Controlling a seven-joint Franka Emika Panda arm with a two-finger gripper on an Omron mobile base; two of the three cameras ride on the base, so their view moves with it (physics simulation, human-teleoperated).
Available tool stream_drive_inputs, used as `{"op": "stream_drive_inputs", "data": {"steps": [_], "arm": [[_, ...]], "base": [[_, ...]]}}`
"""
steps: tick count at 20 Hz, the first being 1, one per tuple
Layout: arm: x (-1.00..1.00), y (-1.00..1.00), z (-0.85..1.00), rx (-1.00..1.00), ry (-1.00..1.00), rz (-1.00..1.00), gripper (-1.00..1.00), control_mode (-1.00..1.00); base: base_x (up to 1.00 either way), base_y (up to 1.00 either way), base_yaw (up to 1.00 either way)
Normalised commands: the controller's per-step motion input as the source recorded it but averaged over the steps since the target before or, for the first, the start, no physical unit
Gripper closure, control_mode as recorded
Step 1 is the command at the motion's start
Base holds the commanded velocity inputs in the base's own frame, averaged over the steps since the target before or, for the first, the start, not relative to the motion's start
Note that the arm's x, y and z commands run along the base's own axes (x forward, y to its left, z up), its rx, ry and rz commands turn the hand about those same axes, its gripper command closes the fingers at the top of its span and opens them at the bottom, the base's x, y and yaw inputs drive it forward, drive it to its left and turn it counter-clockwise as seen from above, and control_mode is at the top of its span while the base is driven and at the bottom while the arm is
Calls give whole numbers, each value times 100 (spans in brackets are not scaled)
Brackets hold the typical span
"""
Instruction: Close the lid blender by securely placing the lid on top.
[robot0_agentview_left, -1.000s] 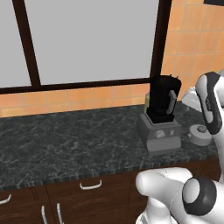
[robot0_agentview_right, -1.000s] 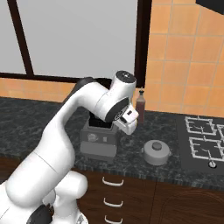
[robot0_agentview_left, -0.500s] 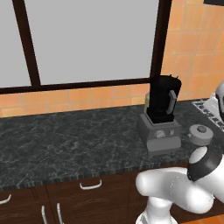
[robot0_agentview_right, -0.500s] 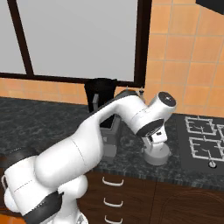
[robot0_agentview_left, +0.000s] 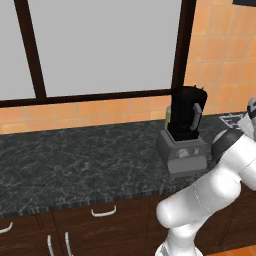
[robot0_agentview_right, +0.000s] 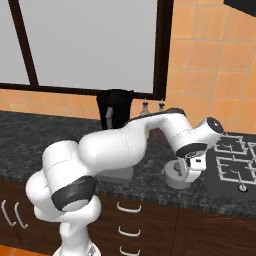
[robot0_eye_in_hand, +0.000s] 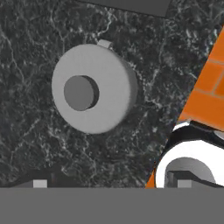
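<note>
Lying flat on dark counter (robot0_eye_in_hand: 35, 144), round grey lid (robot0_eye_in_hand: 92, 94), darker centre knob, gripper (robot0_eye_in_hand: 109, 183) apparently released above

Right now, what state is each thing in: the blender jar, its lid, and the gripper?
tall black blender jar: upright on its grey boxy base, mouth uncovered.
round grey lid: lying flat on the dark speckled counter, beside the blender, not held.
gripper: open, hanging over the lid, holding nothing.
</note>
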Motion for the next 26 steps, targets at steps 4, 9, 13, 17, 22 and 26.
{"op": "stream_drive_inputs", "data": {"steps": [4, 9, 13, 17, 22, 26], "arm": [[55, 0, -27, 5, 14, -3, -100, -100], [38, -8, -26, 3, 15, 0, -100, -100], [41, -23, -25, 6, 11, 0, -100, -100], [12, -8, -19, 5, 1, -1, -100, -100], [18, 0, -4, 1, 0, -4, -100, -100], [4, 22, -25, 0, 1, -3, -100, -100]], "base": [[0, 0, 0], [0, 0, 0], [0, 0, 0], [0, 0, 0], [0, 0, 0], [0, 0, 0]]}}
